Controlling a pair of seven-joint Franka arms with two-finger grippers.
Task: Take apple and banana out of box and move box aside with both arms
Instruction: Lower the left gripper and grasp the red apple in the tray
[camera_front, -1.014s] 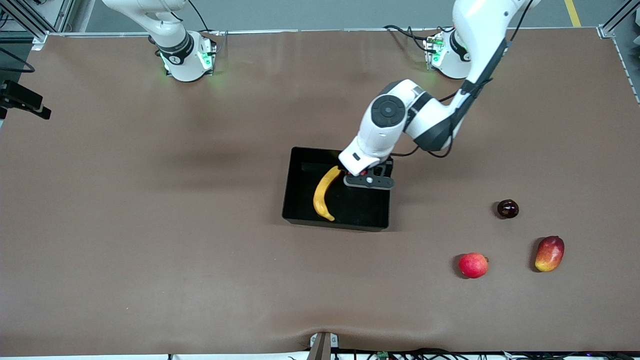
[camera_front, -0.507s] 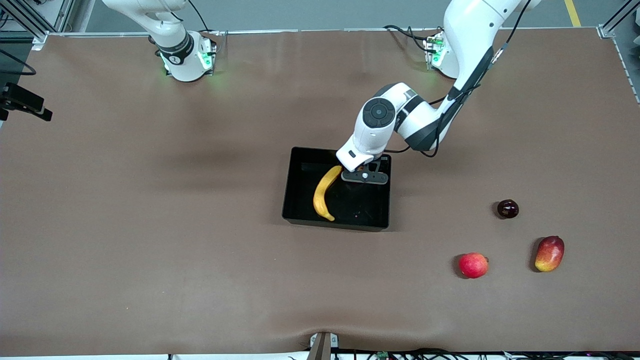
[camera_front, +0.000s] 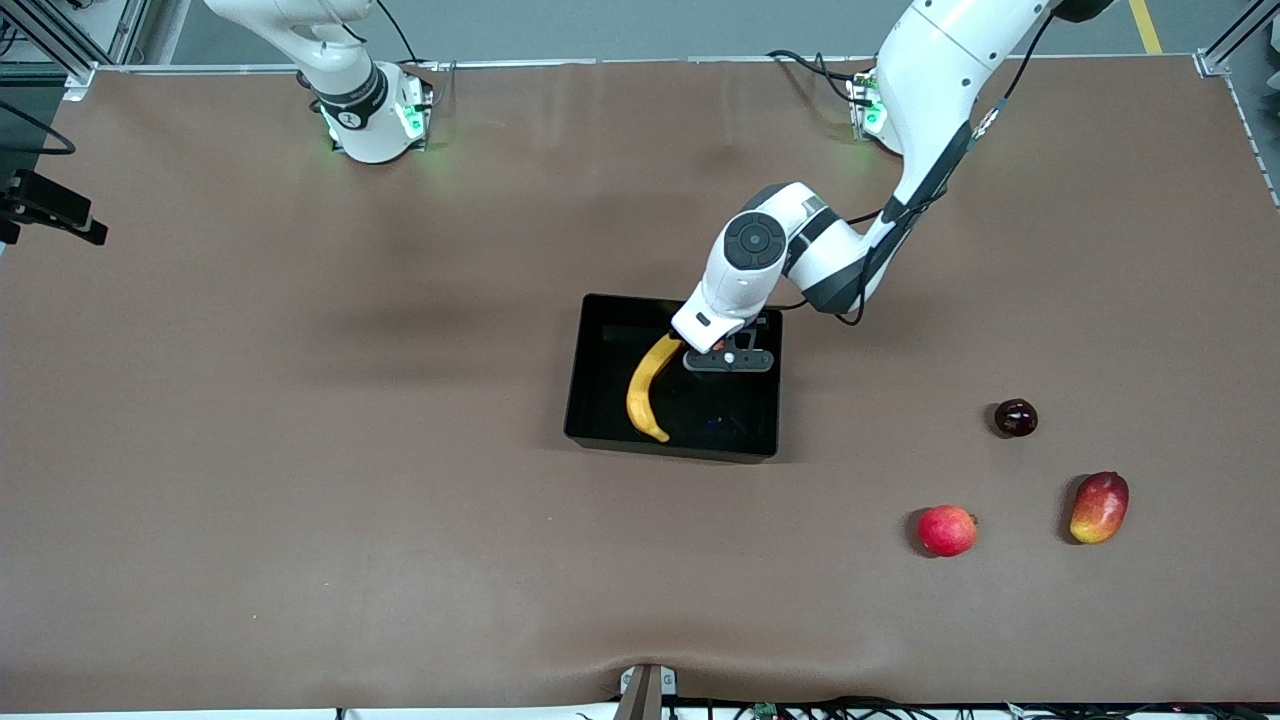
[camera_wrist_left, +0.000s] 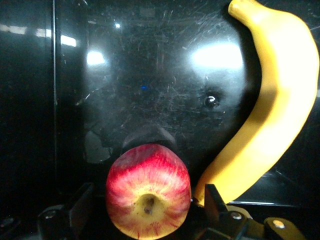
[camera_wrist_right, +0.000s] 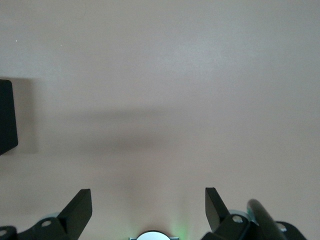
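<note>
Straddling the apple (camera_wrist_left: 148, 192) in the box (camera_front: 600, 400) corner beside the banana (camera_front: 647, 388), our left gripper (camera_wrist_left: 148, 210) isn't yet clamped; we judge it firm, smooth, best gripped across the middle; right gripper (camera_wrist_right: 148, 207) waits, spread.

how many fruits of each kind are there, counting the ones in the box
banana: 1
apple: 1
pinkish-red round fruit: 1
mango: 1
dark round fruit: 1
total: 5 fruits; the banana and apple lie in the box
</note>
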